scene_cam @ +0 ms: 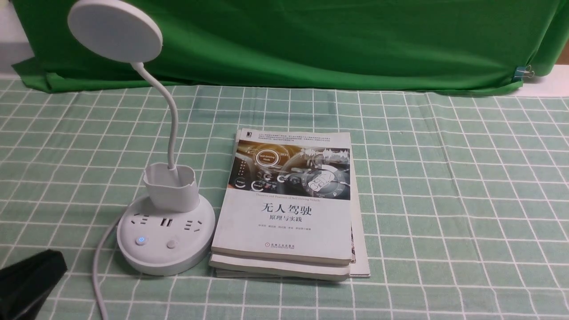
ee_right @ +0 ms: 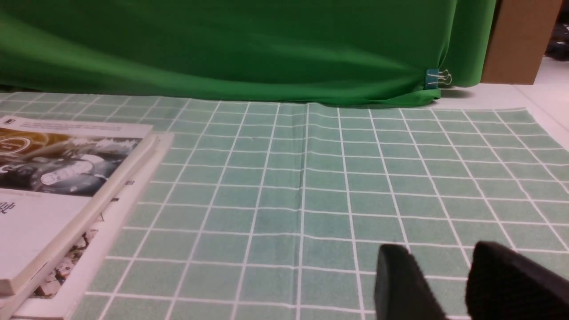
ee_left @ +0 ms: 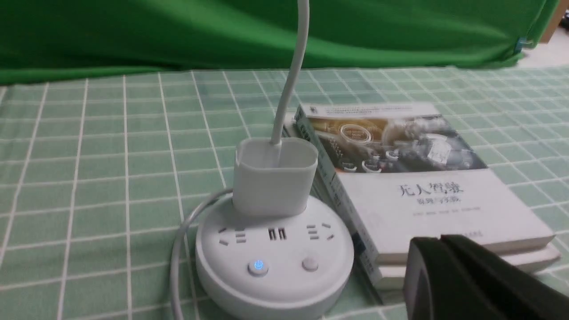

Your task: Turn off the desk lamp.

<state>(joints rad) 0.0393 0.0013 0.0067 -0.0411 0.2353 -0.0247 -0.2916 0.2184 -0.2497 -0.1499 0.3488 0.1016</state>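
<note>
The white desk lamp (scene_cam: 166,231) stands at the left of the checked cloth, with its round disc head (scene_cam: 114,30) up on a thin bent neck and a small cup holder (scene_cam: 170,186) on the round base. The base has sockets and two buttons: the left button (scene_cam: 141,240) glows blue, the right button (scene_cam: 171,244) is plain. The base also shows in the left wrist view (ee_left: 275,262). My left gripper (scene_cam: 51,262) is shut and empty, raised at the near left of the base, apart from it; its closed tips (ee_left: 440,240) show before the books. My right gripper (ee_right: 438,253) is open and empty above bare cloth.
A stack of books (scene_cam: 289,209) lies right beside the lamp base. The lamp's white cord (scene_cam: 98,266) runs off the back of the base. A green backdrop (scene_cam: 311,40) hangs along the far edge, held by a clip (scene_cam: 524,71). The green checked cloth (scene_cam: 466,200) covers the table.
</note>
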